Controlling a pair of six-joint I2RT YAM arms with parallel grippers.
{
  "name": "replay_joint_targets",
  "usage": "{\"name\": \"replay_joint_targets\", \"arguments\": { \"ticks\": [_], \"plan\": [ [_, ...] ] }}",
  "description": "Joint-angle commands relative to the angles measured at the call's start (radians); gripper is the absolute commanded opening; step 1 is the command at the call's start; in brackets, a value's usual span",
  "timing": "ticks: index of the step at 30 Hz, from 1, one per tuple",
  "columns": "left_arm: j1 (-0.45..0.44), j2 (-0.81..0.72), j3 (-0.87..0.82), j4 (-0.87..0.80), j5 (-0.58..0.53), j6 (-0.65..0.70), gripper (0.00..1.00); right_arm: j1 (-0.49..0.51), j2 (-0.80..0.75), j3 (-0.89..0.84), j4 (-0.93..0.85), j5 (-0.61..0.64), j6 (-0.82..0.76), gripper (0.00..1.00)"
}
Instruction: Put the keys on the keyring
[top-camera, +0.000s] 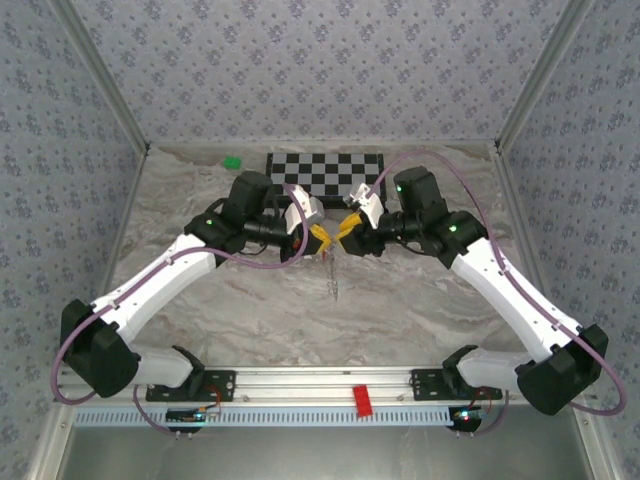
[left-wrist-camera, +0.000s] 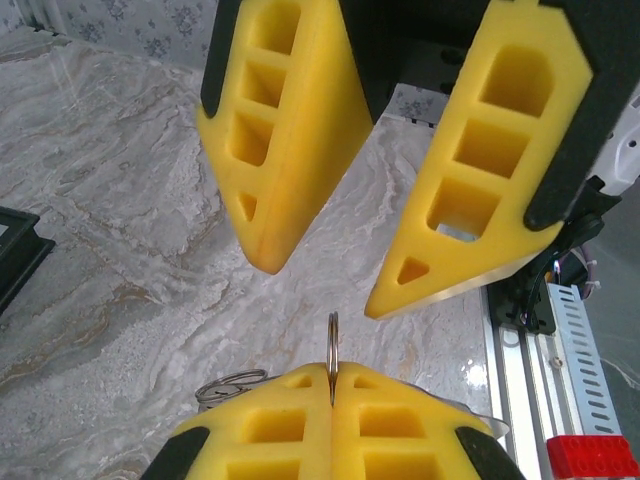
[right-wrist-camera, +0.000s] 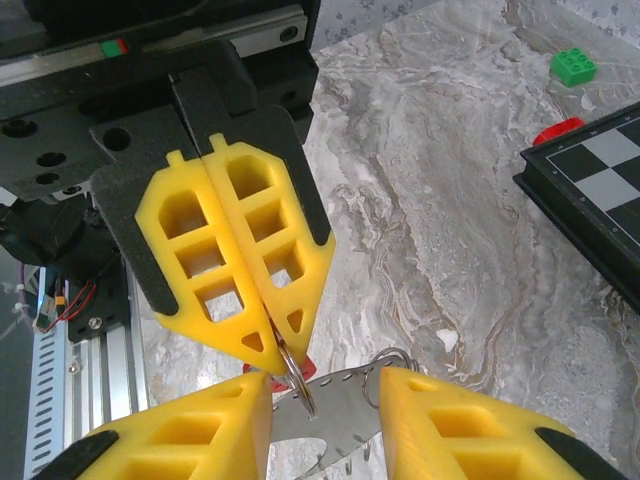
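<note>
The left gripper (top-camera: 320, 238) is pinching the keyring (left-wrist-camera: 332, 345) with its jaws pressed tight together. It is doing so above the middle of the table (top-camera: 420, 300), just on the near side of the chessboard (top-camera: 325, 172). The left wrist view is showing the ring edge-on, standing straight out of the fingertips. The right gripper (top-camera: 350, 231) is facing it tip to tip, its jaws standing partly apart and gripping nothing. The right wrist view is showing the keys (right-wrist-camera: 325, 415) as a silvery blade lying crosswise under those fingers, with a smaller ring (right-wrist-camera: 386, 358) at one end. From above, the keys are dangling as a thin line pointing toward the near edge. A green block (top-camera: 232, 161) is sitting far left, and a red block (top-camera: 362, 399) is lying on the near rail.
</note>
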Motion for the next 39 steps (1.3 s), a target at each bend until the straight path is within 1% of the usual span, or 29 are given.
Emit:
{"name": "replay_joint_targets", "arguments": {
  "ticks": [1, 3, 10, 13, 15, 21, 23, 24, 27, 30, 33, 34, 35, 37, 38, 39],
  "plan": [
    [-0.009, -0.009, 0.041, -0.006, 0.033, 0.029, 0.00, 0.008, 0.013, 0.039, -0.042, -0.031, -0.033, 0.32],
    [-0.008, -0.007, 0.041, -0.006, 0.032, 0.028, 0.00, 0.011, 0.018, 0.041, -0.072, -0.036, -0.038, 0.31],
    [-0.010, -0.006, 0.045, -0.006, 0.042, 0.028, 0.00, 0.019, 0.041, 0.042, -0.080, -0.032, -0.052, 0.30],
    [-0.014, -0.004, 0.045, -0.007, 0.046, 0.029, 0.00, 0.024, 0.047, 0.045, -0.076, -0.034, -0.057, 0.26],
    [-0.014, -0.003, 0.045, -0.009, 0.046, 0.031, 0.00, 0.026, 0.047, 0.044, -0.071, -0.034, -0.057, 0.25],
    [-0.017, 0.006, 0.050, -0.015, 0.051, 0.032, 0.00, 0.034, 0.040, 0.037, -0.061, -0.041, -0.061, 0.13],
    [-0.018, 0.007, 0.050, -0.014, 0.054, 0.032, 0.00, 0.039, 0.039, 0.033, -0.059, -0.040, -0.069, 0.02],
    [-0.018, 0.007, 0.050, -0.015, 0.053, 0.032, 0.00, 0.041, 0.037, 0.030, -0.057, -0.040, -0.075, 0.00],
    [-0.017, 0.007, 0.050, -0.014, 0.054, 0.031, 0.00, 0.048, 0.031, 0.016, -0.051, -0.036, -0.083, 0.00],
    [-0.018, 0.004, 0.047, -0.011, 0.052, 0.029, 0.00, 0.048, 0.013, -0.003, -0.008, -0.042, -0.092, 0.00],
    [-0.016, -0.007, 0.043, 0.014, 0.023, 0.006, 0.00, 0.046, -0.012, -0.021, 0.040, -0.051, -0.079, 0.00],
    [-0.014, -0.015, 0.037, 0.032, 0.014, -0.009, 0.08, 0.043, -0.022, -0.063, 0.061, -0.060, -0.069, 0.00],
    [-0.010, -0.026, 0.027, 0.061, 0.004, -0.032, 0.20, 0.040, -0.033, -0.080, 0.086, -0.063, -0.052, 0.00],
    [0.000, -0.053, 0.000, 0.125, -0.014, -0.078, 0.22, 0.027, -0.055, -0.119, 0.165, -0.078, -0.011, 0.00],
    [0.008, -0.072, -0.021, 0.164, -0.027, -0.110, 0.27, 0.017, -0.068, -0.144, 0.214, -0.087, 0.017, 0.00],
    [0.013, -0.089, -0.042, 0.210, -0.037, -0.139, 0.27, 0.009, -0.080, -0.166, 0.259, -0.093, 0.042, 0.00]
  ]
}}
